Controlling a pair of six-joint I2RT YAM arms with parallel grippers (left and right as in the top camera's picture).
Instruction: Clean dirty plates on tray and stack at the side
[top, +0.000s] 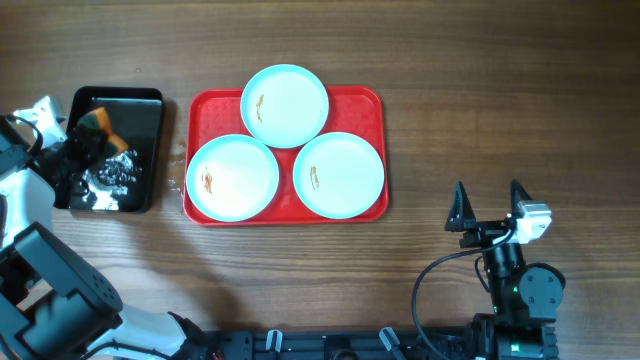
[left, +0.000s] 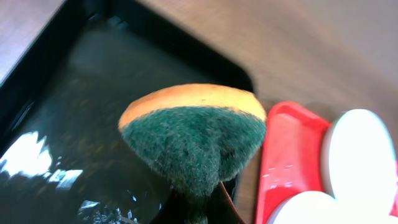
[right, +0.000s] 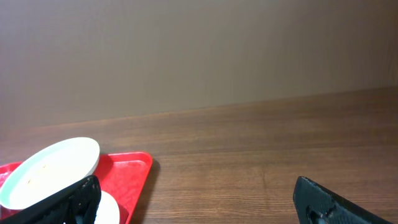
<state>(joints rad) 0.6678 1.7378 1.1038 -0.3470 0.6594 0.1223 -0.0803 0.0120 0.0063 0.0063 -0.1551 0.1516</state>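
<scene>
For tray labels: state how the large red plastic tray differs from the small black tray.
The red rectangular plastic tray is larger and carries three round white plates; the black rectangular tray is smaller and carries none. The black tray glistens with wet-looking patches; the red tray does not. Both have raised rims and rounded corners.

Wood-grain table (right: 261, 143) extends beneath and ahead of the right gripper (right: 196, 186). Beyond the table edge stands a plain grey-brown wall (right: 199, 50), evenly lit.
</scene>
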